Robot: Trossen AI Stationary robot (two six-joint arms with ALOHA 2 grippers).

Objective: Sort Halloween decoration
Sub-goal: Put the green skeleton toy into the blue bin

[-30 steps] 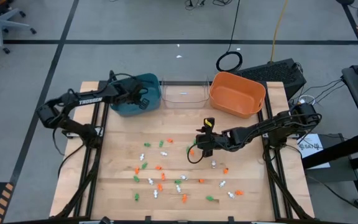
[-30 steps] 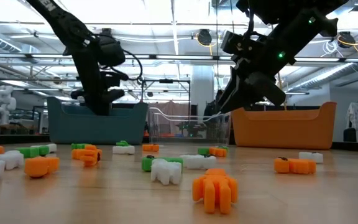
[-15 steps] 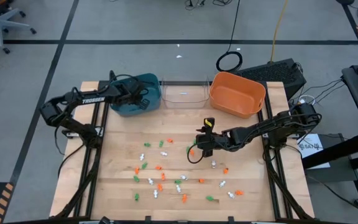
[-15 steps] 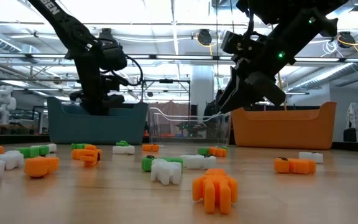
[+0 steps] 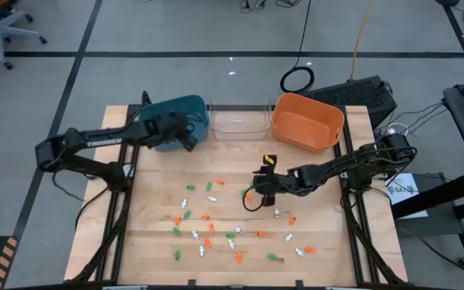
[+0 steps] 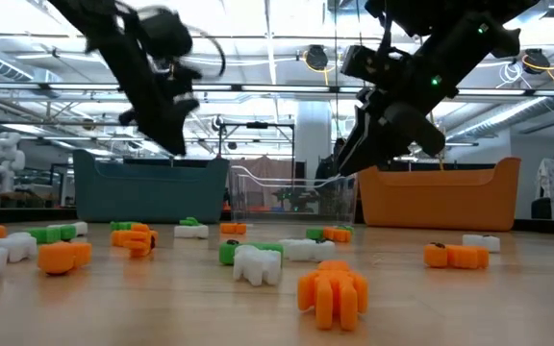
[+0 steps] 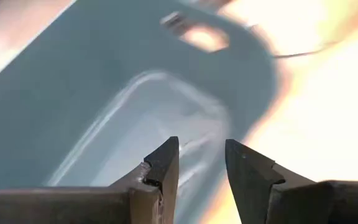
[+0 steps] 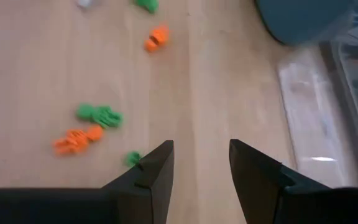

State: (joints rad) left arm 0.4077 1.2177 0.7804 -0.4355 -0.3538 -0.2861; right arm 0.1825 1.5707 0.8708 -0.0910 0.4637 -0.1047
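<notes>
The left claw [image 5: 190, 134] hangs at the teal bin [image 5: 170, 110] near the tabletop's [image 5: 329, 242] far left corner, its fingers parted with nothing between them; the wrist view looks down into the bin's pale bottom. The right claw [image 5: 260, 184] hovers low over the middle of the tabletop, fingers apart and empty, with green and orange trinkets [image 8: 98, 115] on the wood just ahead of it.

The trinkets [image 5: 208, 229] lie scattered across the middle and near half of the tabletop, orange, green and white mixed together; none can be seen in the clear bin [image 5: 238, 122] or the orange bin [image 5: 307, 121], which stand along the far edge.

The step in hand looks like the left arm leaving the teal bin for another piece. To do it well, it should pick a piece lying apart from its neighbours, come straight down, and close across its narrow side, since these light bits will likely skate on the smooth wood.

The tabletop is pale wooden planking. Beyond it is a grey floor with cables, and a workshop with ceiling lights.
</notes>
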